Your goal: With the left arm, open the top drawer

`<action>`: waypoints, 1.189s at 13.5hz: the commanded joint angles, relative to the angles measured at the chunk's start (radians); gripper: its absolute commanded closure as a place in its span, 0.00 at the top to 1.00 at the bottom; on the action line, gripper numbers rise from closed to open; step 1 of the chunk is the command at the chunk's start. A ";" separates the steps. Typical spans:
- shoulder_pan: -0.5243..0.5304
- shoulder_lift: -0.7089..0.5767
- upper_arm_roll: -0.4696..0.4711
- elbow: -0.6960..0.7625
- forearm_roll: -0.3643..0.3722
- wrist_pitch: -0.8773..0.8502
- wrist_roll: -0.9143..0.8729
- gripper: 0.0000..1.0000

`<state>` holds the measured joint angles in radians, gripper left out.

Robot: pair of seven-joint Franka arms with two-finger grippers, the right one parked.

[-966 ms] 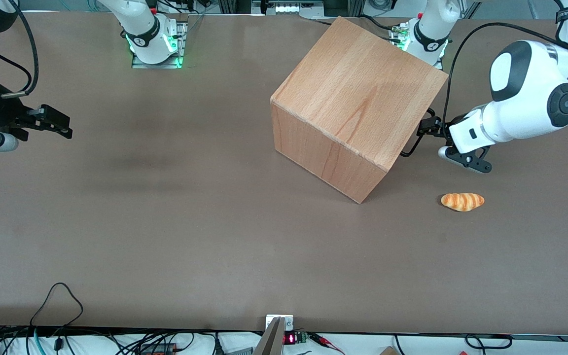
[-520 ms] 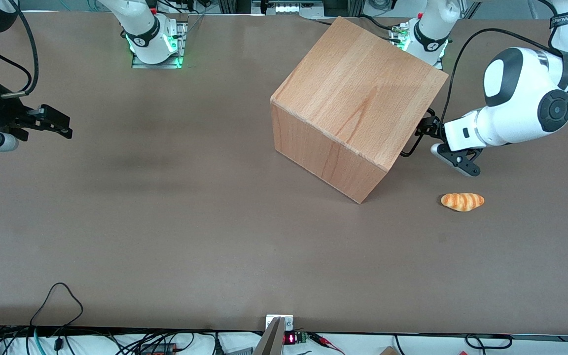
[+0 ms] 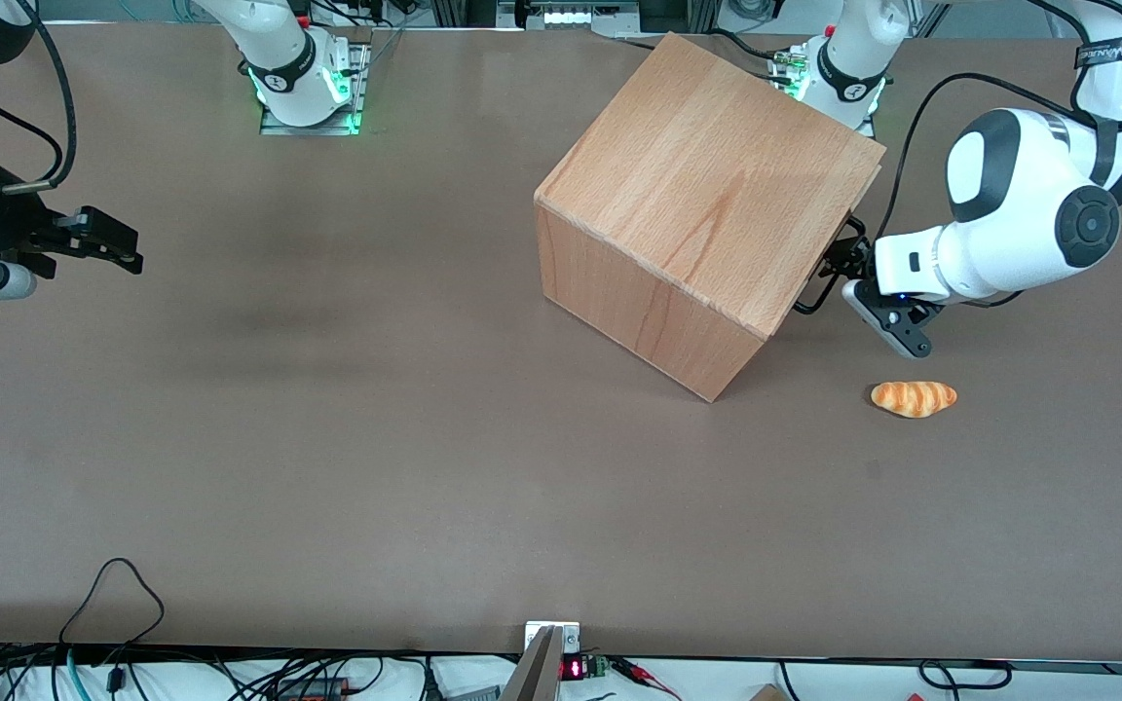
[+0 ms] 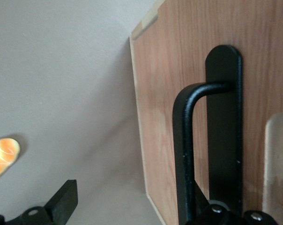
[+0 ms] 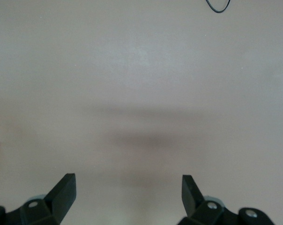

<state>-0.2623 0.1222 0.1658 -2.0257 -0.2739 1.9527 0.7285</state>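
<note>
The gripper point(image 3: 839, 276) is spread wide beside the top drawer point(image 4: 179, 93); its handle point(image 4: 186, 154) could be missed, and nothing gets pulled.

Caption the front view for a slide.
Left gripper at the wooden cabinet's drawer handle; a bread roll lies nearby.
</note>
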 commanded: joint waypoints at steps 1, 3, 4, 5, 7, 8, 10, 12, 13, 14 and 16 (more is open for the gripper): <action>0.012 0.027 0.021 -0.019 -0.005 0.123 0.095 1.00; 0.025 0.042 0.047 -0.018 -0.004 0.181 0.152 1.00; 0.029 0.053 0.072 -0.016 -0.004 0.227 0.184 1.00; 0.052 0.068 0.078 -0.013 -0.001 0.276 0.207 1.00; 0.122 0.088 0.078 -0.007 0.056 0.339 0.245 1.00; 0.139 0.100 0.089 0.004 0.074 0.347 0.252 1.00; 0.153 0.126 0.125 0.045 0.076 0.371 0.276 1.00; 0.170 0.149 0.159 0.099 0.076 0.371 0.316 1.00; 0.172 0.157 0.173 0.117 0.076 0.371 0.327 1.00; 0.173 0.161 0.184 0.134 0.076 0.371 0.327 1.00; 0.173 0.163 0.189 0.162 0.077 0.368 0.331 1.00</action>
<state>-0.1065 0.2403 0.3276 -1.8884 -0.2547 2.3093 0.9923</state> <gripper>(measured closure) 0.000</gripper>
